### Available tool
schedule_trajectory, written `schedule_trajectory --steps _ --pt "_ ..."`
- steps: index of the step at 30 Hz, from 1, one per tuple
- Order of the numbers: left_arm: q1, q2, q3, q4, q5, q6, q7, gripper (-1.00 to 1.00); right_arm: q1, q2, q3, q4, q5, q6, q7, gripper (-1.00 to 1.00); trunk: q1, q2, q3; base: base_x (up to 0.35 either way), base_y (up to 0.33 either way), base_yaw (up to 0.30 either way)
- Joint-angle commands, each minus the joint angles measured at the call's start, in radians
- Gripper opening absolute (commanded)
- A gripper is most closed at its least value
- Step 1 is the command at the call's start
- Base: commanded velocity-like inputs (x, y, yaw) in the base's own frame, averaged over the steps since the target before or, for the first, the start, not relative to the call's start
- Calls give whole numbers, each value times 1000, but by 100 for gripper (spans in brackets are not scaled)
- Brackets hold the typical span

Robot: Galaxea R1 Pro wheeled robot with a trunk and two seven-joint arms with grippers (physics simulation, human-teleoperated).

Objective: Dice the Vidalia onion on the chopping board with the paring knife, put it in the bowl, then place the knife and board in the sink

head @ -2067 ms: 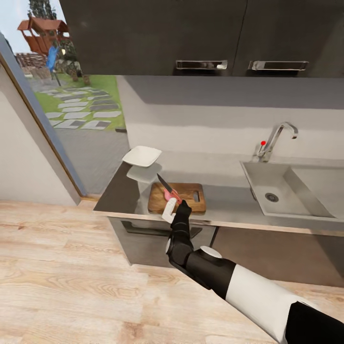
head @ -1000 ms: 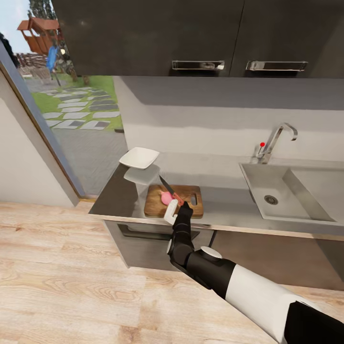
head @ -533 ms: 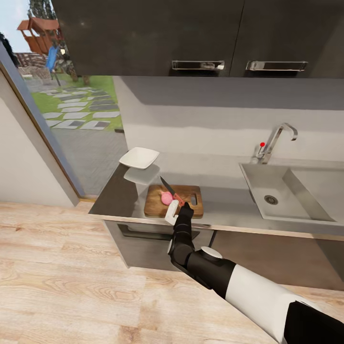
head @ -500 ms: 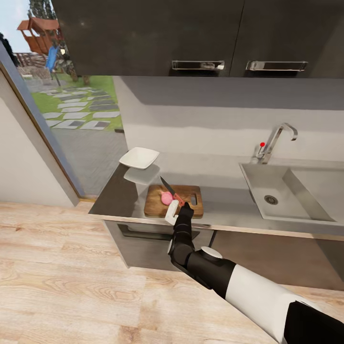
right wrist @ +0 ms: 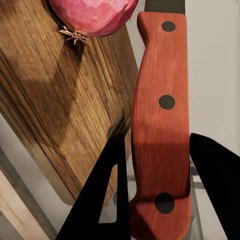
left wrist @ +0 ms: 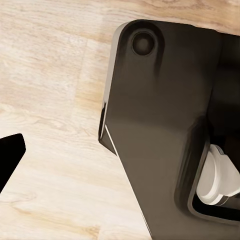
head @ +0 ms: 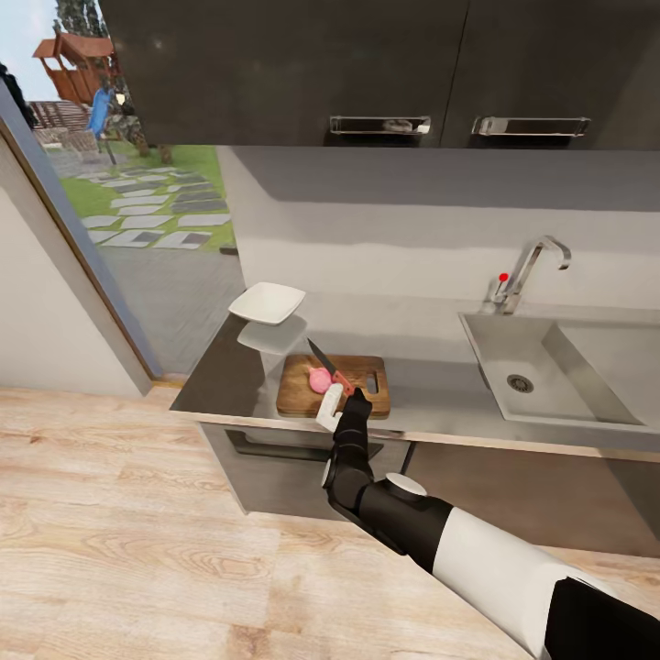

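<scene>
Vidalia onion (head: 320, 379): it sits whole on the chopping board (head: 302, 394), a pink bulb towards the board's left half; in your right wrist view (right wrist: 95, 17) its root end faces the camera and rests on the wood grain.
Chopping board: it lies flat on the countertop (head: 431, 390) near the front edge, handle slot at its right end.
Paring knife (head: 328, 365): your right gripper (head: 341, 396) has it by the red handle (right wrist: 160, 125); the dark blade slants up and to the left, just behind the onion in the head view. You cannot tell from these pictures whether the edge touches the onion.
Right gripper: its two dark fingers (right wrist: 107, 190) stand on either side of the handle, closed on it, with the handle running lengthwise between them.
Left gripper: your left wrist view has a dark fingertip (left wrist: 10, 155) at the frame's edge, over the wooden floor (left wrist: 50, 100) and beside a black part of the robot's body (left wrist: 160, 125); you cannot tell how far it is open.
Bowl (head: 267, 302): white, empty, at the countertop's back left corner, apart from the board.
Sink (head: 541, 367): at the right of the countertop, basin bare around the drain, faucet (head: 530, 266) with its red knob behind it.
</scene>
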Motion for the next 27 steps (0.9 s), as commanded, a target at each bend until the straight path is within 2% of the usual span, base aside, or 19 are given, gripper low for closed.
schedule_trajectory --steps 1,27 --pt "1 0 -1 -2 10 -1 -5 100 -2 0 4 0 -4 5 -7 -100 1 -2 -1 0 0 0" --pt "1 0 -1 -2 10 -1 -5 100 -2 0 4 2 -4 5 -5 -100 1 -2 -1 0 0 0"
